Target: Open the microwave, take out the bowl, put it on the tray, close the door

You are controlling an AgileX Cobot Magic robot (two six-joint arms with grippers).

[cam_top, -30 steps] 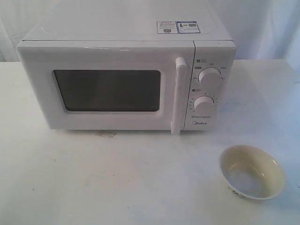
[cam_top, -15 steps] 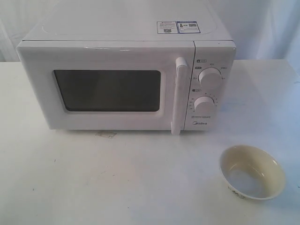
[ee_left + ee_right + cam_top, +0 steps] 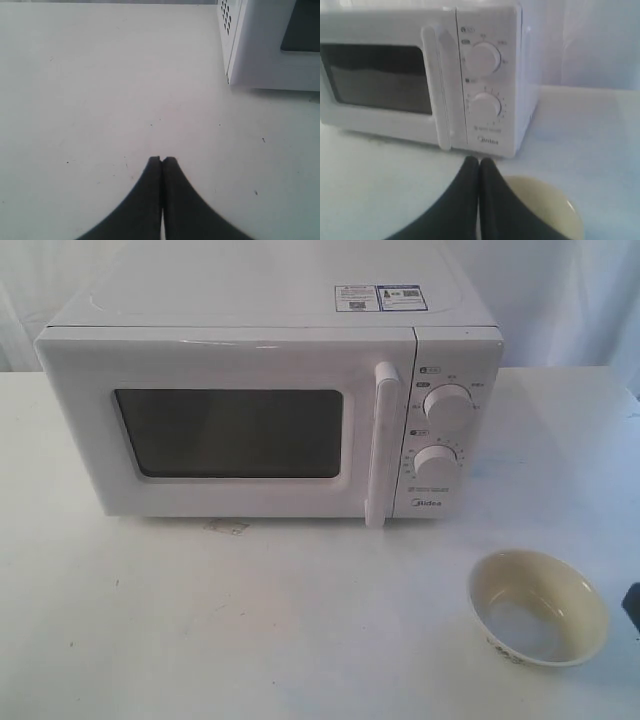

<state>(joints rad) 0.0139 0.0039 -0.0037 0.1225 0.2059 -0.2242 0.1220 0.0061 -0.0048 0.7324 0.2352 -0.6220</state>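
Observation:
The white microwave [image 3: 270, 400] stands at the back of the table with its door [image 3: 230, 430] shut and the bar handle [image 3: 382, 445] upright. The cream bowl [image 3: 538, 607] sits empty on the table in front of the oven's right side. My right gripper [image 3: 479, 161] is shut and empty, just short of the bowl [image 3: 550, 210], facing the oven's knobs [image 3: 485, 57]. A dark bit of that arm [image 3: 632, 602] shows at the right edge. My left gripper [image 3: 161, 160] is shut and empty over bare table, near the oven's left corner [image 3: 260, 50]. No tray is in view.
The white table [image 3: 250, 620] spreads in front of the oven. A small pale mark [image 3: 226, 527] lies under the oven's front edge. White curtains [image 3: 570, 300] hang behind.
A dark part of my right arm has come into the exterior view at the right edge, beside the bowl. Microwave and bowl have not moved.

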